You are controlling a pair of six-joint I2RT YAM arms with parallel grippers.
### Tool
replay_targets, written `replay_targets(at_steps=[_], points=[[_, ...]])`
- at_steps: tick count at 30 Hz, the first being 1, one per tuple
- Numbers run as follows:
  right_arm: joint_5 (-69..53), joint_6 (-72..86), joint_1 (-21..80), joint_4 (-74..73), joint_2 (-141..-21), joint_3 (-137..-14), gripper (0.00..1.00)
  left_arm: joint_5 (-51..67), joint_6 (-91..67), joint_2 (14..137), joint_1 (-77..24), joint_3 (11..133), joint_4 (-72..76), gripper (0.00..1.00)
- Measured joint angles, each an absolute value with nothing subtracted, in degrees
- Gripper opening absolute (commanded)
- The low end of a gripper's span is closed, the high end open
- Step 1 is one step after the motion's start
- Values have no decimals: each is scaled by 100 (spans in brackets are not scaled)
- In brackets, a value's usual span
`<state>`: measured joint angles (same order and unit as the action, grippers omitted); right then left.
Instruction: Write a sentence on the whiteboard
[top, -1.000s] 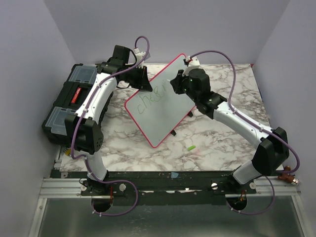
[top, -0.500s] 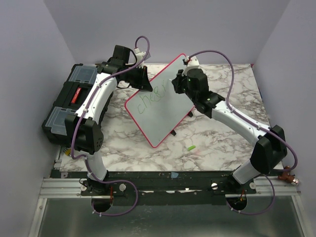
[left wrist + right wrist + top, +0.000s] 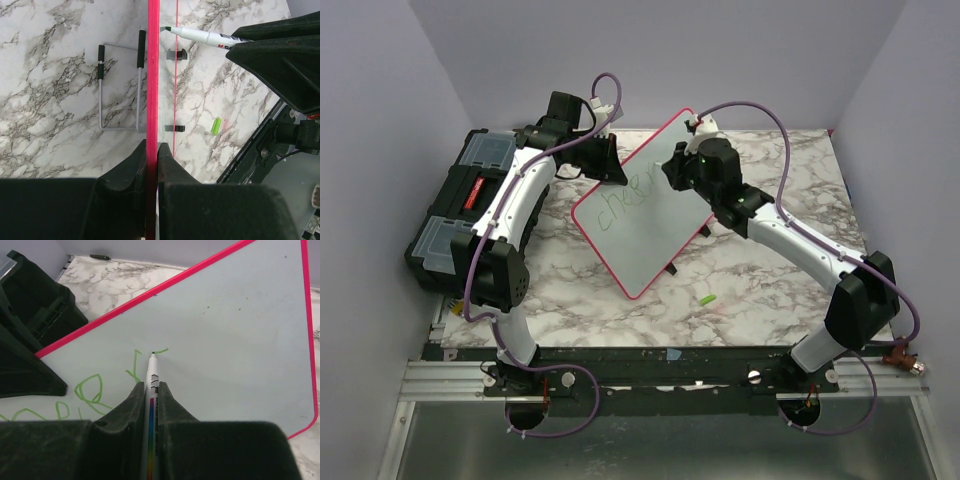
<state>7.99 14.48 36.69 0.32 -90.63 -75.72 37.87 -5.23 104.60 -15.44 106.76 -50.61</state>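
Note:
The whiteboard [image 3: 650, 215], white with a red-pink rim, stands tilted in the middle of the table. My left gripper [image 3: 610, 165] is shut on its upper left edge [image 3: 152, 100]. My right gripper [image 3: 678, 172] is shut on a white marker [image 3: 151, 390] with its tip touching the board's face [image 3: 225, 330]. Green writing [image 3: 630, 195] runs along the board's top, one line of letters that reads like "cheer"; the last strokes [image 3: 135, 362] lie by the tip. The marker [image 3: 200, 35] also shows in the left wrist view.
A black toolbox [image 3: 460, 205] stands at the left. A green marker cap [image 3: 706, 299] lies on the marble table [image 3: 770, 290] near the front. The board's wire stand [image 3: 120, 90] and black clip feet [image 3: 175, 128] rest on the table.
My right gripper has shifted slightly left and down along the board with the marker, adding a stroke. The left arm and the board have not moved.

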Motion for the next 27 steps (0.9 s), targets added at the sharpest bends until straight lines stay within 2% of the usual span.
replay_targets(at_steps=[27], points=[[987,1450,3667,78,-8886,-7061,1,3776,-563,10506,-1535,10726,-5072,0]])
